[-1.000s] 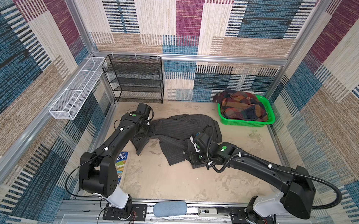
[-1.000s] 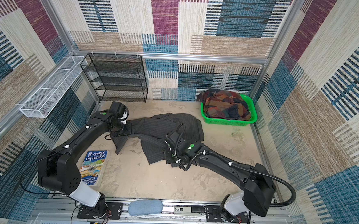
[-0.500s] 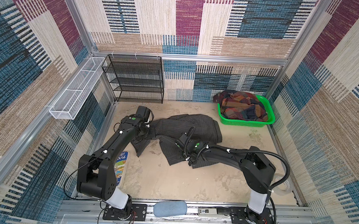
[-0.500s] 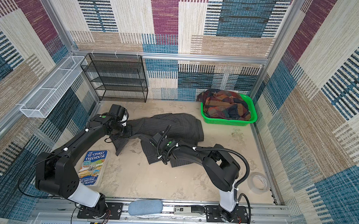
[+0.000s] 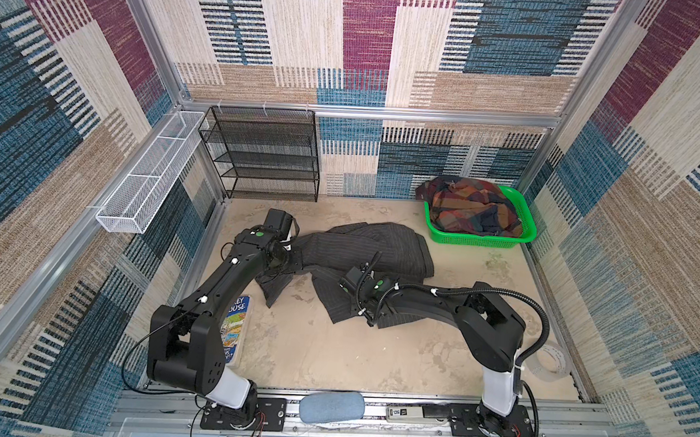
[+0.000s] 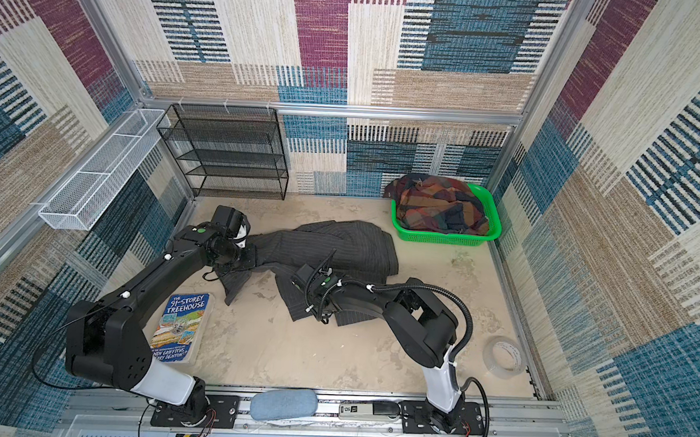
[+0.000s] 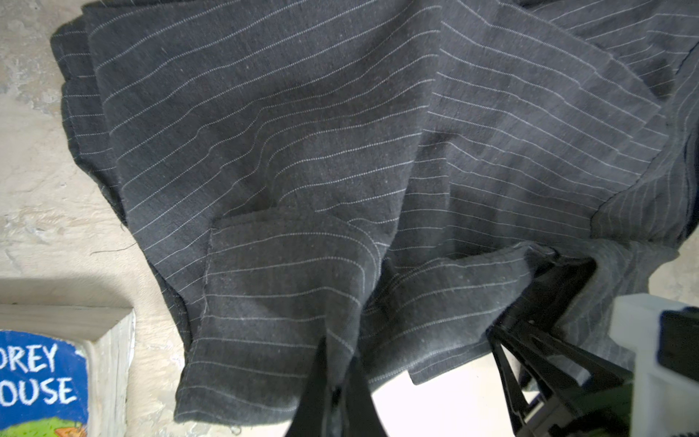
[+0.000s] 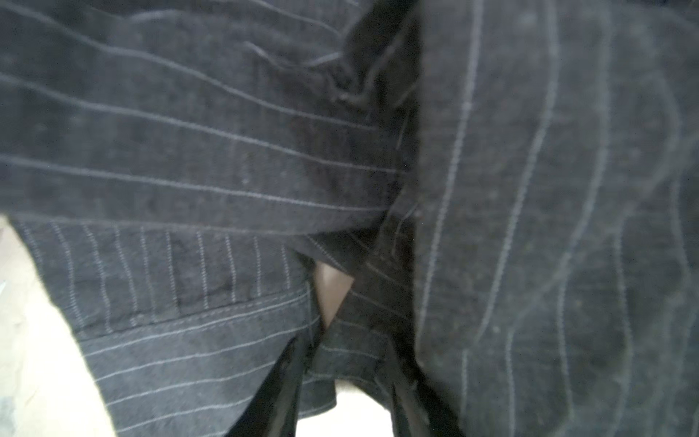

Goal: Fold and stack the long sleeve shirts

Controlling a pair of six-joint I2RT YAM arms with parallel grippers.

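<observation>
The left end effector [image 7: 338, 353] is clenched on a fold of the dark pinstriped shirt [image 5: 380, 246], close to a hemmed edge, the cloth pinched thin between its jaws. The right end effector [image 8: 346, 352] sits low in the near side of the same shirt. Its jaws stand apart with a bunched seam between them, and I cannot tell whether they bite the cloth or only straddle it.

The shirt lies crumpled in the middle of the desk [image 5: 332, 351]. One part is drawn out toward the left arm, the bulk is heaped toward the far right, and a flap trails toward the near side. The plaid shirt [image 5: 473, 210] is piled in the green basket [image 5: 480, 241] in the far right corner, well apart from both arms. A book [image 6: 179, 325] lies near left, close to the trailing flap.

The step in hand looks like spreading this shirt flat before any fold. To do it well, the right side should probably close on a single edge, not on several layers, or the garment will rise as a lump. The two grips should then part left and right with even tension, lifting only enough to free the wrinkles. The left pull should stop short of the book, so the cloth settles on bare desk.
</observation>
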